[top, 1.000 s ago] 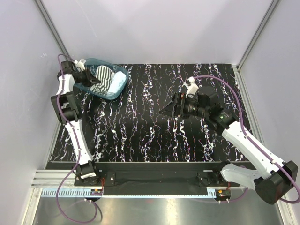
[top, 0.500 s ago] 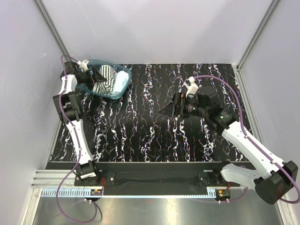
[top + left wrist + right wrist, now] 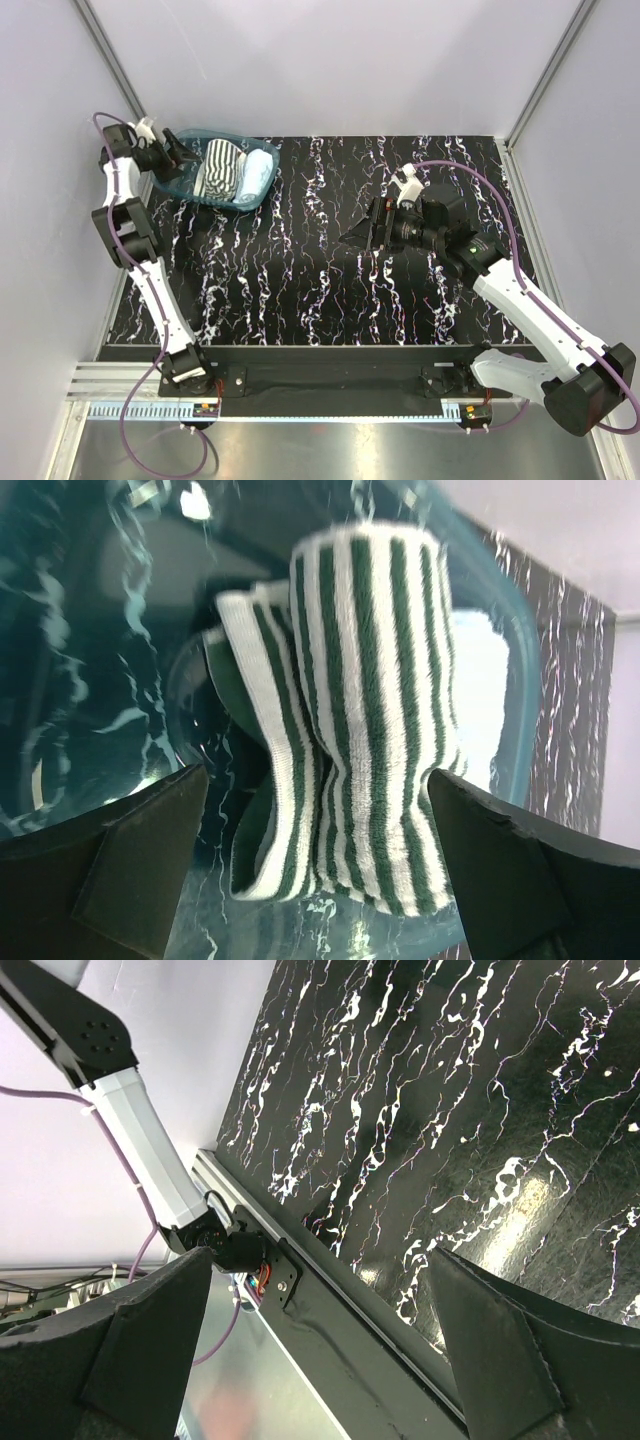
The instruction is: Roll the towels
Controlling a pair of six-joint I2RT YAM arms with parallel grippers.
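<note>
The green-and-white striped towel (image 3: 218, 168) (image 3: 370, 710) lies rolled in a blue see-through basket (image 3: 233, 206) (image 3: 522, 670) at the table's far left. The pale blue towel (image 3: 259, 172) (image 3: 480, 700) lies rolled beside it on its right. My left gripper (image 3: 180, 157) (image 3: 315, 780) hangs open at the basket's left rim, and the striped roll lies beyond its spread fingers, untouched. Over the middle right of the table my right gripper (image 3: 352, 238) (image 3: 320, 1255) is open with nothing in it, facing the table's left side.
The table top (image 3: 300, 280) is black with white marbling. Pale walls with metal corner posts (image 3: 110, 60) close in the left, back and right. The left arm's base (image 3: 215, 1245) and a metal rail (image 3: 330, 410) run along the near edge.
The left gripper has opened, let go of the striped towel in the basket and drawn back to the left. The right arm has not moved.
</note>
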